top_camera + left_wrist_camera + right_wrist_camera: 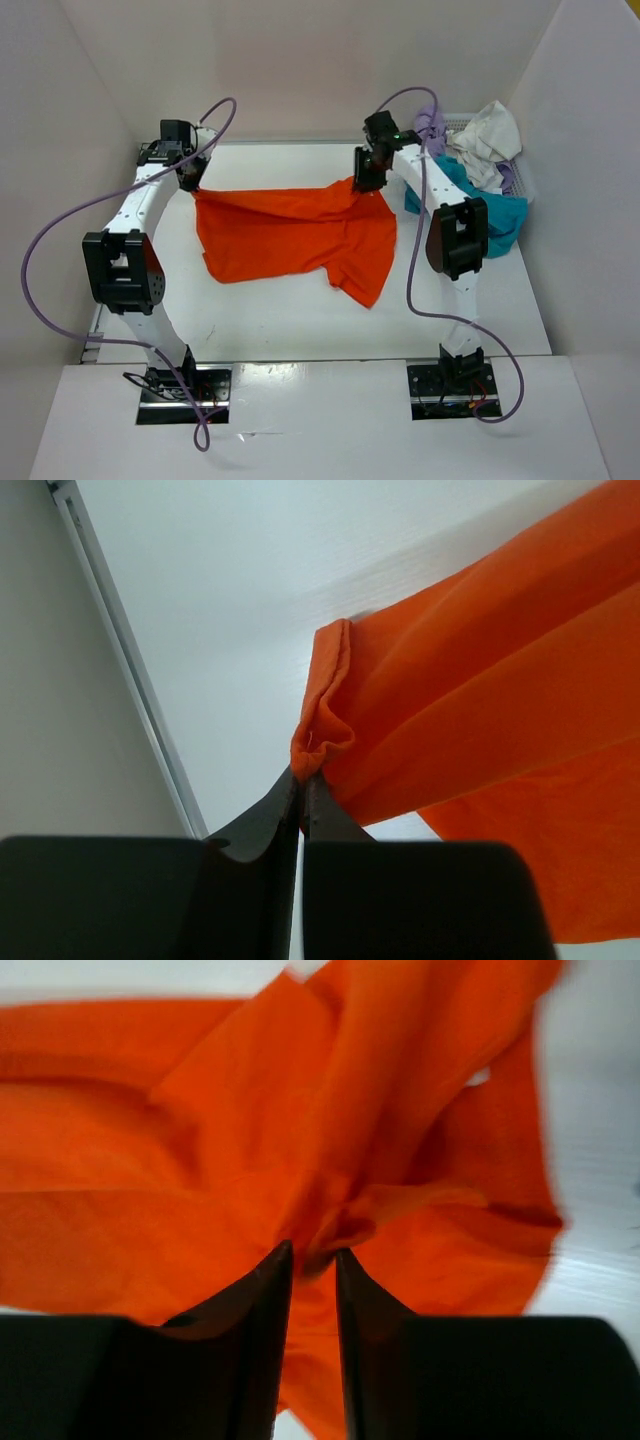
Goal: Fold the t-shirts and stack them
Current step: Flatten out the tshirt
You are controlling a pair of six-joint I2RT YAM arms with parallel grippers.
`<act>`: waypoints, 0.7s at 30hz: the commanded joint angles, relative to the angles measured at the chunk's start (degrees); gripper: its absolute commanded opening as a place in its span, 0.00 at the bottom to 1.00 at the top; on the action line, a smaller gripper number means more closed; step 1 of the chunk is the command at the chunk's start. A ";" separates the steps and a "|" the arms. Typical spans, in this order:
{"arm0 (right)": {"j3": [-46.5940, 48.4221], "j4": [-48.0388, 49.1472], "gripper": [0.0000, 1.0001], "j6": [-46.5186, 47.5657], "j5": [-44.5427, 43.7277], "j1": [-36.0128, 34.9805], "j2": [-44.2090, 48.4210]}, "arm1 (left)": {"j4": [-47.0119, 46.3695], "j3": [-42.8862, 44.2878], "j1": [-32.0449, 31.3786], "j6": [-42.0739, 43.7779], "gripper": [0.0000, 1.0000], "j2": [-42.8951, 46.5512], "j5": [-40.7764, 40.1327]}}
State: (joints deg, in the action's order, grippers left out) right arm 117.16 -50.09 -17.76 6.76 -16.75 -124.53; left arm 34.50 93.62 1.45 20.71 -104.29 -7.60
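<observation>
Orange t-shirt [295, 235] hangs spread between the two arms above the white counter [300, 320]. Its far edge is pulled fairly taut from left to right, the rest sags toward the surface, and one sleeve trails at the near right. The left pincer [303, 780] is clenched on a bunched corner of the hem, with the cloth nipped between its dark fingertips. The right pincer [312, 1255] grips a gathered wad of the same shirt, fabric filling the narrow gap between its fingers. At the far right, a mesh basket [519, 180] holds the other shirts. The teal-blue t-shirt [505, 220] spills over its near side behind the right arm, the off-white t-shirt [490, 135] is heaped on top, and a bit of the lavender t-shirt [432, 125] shows at its left
</observation>
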 commanded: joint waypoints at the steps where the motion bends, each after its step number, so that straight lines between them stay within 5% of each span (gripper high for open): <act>1: -0.89 0.25 0.46 1.66 6.31 -4.16 1.58 | -0.41 -2.74 0.22 -1.89 0.00 2.95 2.05; 4: -1.40 4.62 0.62 2.20 7.21 -5.57 2.44 | -0.40 -3.88 0.22 -3.13 0.00 2.95 2.67; 8: -7.73 7.55 0.59 1.50 0.03 -3.91 8.42 | 0.13 -4.42 0.22 -3.13 0.00 3.48 2.67; 16: -26.27 8.50 0.15 -0.08 -15.54 0.49 14.84 | -0.40 -6.96 0.22 -3.75 0.00 4.71 2.67; 19: -28.75 10.00 0.21 -0.08 -16.08 0.49 15.55 | -0.40 -7.49 0.22 -3.75 0.00 4.71 3.20; 21: -28.75 11.23 0.44 1.58 -16.08 0.49 14.14 | -0.40 -7.49 0.22 -3.75 0.00 4.71 3.20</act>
State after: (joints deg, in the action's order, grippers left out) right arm 88.66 -43.59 -17.80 -6.31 -14.98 -112.29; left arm 34.76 86.54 1.45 18.04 -102.48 -5.61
